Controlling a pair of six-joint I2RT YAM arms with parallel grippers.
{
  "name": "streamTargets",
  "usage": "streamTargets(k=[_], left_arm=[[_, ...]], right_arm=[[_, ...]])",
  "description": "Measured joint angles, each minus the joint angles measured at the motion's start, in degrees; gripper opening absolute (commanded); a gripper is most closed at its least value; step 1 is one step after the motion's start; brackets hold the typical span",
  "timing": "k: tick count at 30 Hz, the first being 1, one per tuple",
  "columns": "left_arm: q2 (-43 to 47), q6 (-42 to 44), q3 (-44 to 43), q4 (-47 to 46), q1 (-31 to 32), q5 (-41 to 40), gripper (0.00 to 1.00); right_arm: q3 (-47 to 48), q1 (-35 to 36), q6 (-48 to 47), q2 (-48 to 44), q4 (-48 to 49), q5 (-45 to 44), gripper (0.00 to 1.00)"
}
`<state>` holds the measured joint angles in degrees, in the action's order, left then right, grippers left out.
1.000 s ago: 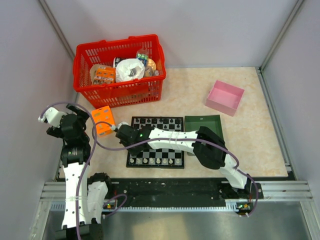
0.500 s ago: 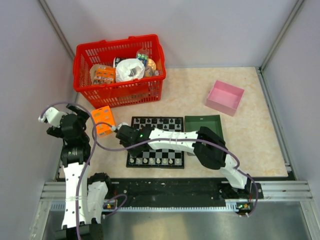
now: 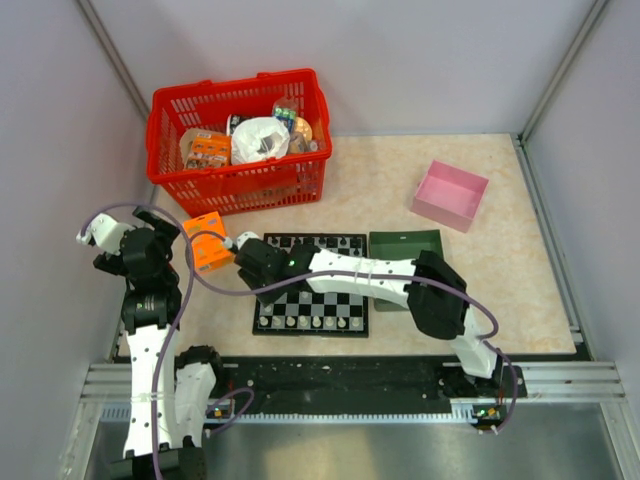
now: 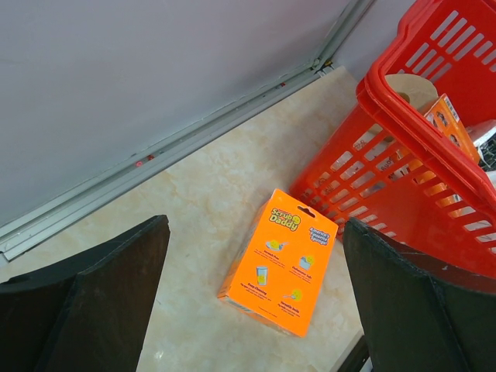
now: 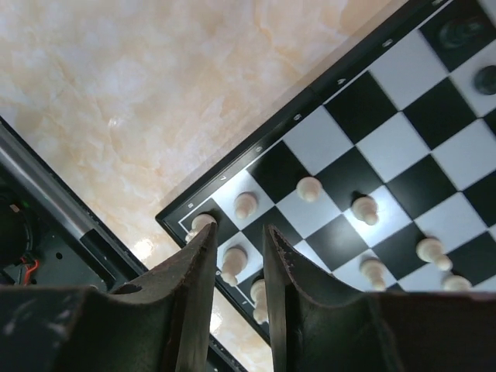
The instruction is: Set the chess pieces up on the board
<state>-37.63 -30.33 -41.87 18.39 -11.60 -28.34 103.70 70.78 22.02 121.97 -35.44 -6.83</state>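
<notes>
A red shopping basket (image 3: pixel 240 150) full of packets stands at the far left of the bench (image 3: pixel 500 290). An orange Scrub Daddy box (image 4: pixel 279 263) lies flat just in front of it, near the far left corner of the chessboard (image 3: pixel 310 331). A dark green tray (image 3: pixel 405 245) sits right against the board's right side. A pink box (image 3: pixel 451 194) rests well apart, toward the far right.

The chessboard lies at the middle of the near side. The white pieces (image 5: pixel 309 187) stand in rows along its near edge and the black pieces (image 3: pixel 320 243) along its far edge. The right arm (image 3: pixel 360 280) stretches across the board from the right and hides many middle squares.

The right hand (image 5: pixel 239 231) hangs over the board's near left corner. Its dark fingers (image 5: pixel 190 310) stand a narrow gap apart with nothing between them. The left hand (image 4: pixel 256 225) is spread wide and empty, to the left of the orange box.

The bench top is beige and marbled, with a metal rail (image 3: pixel 330 385) along the near edge. Pale grey walls (image 3: pixel 420 60) close it in behind and on both sides.
</notes>
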Motion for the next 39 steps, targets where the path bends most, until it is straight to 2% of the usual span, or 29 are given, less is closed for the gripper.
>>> streamTargets(k=[13, 28, 35, 39], left_arm=[[0.00, 0.00, 0.00, 0.02, 0.00, 0.02, 0.99], [0.02, -0.02, 0.00, 0.00, 0.00, 0.00, 0.99], [0.02, -0.02, 0.00, 0.00, 0.00, 0.00, 0.99], [0.02, -0.02, 0.00, 0.00, 0.00, 0.00, 0.99]], right_arm=[[-0.59, -6.08, 0.04, -1.95, 0.50, -1.05, 0.33], [-0.46, -6.03, 0.02, 3.02, 0.46, 1.29, 0.34], [-0.39, -6.03, 0.04, 4.07, 0.50, 2.32, 0.29], [-0.39, -6.03, 0.04, 4.13, 0.50, 2.45, 0.22]])
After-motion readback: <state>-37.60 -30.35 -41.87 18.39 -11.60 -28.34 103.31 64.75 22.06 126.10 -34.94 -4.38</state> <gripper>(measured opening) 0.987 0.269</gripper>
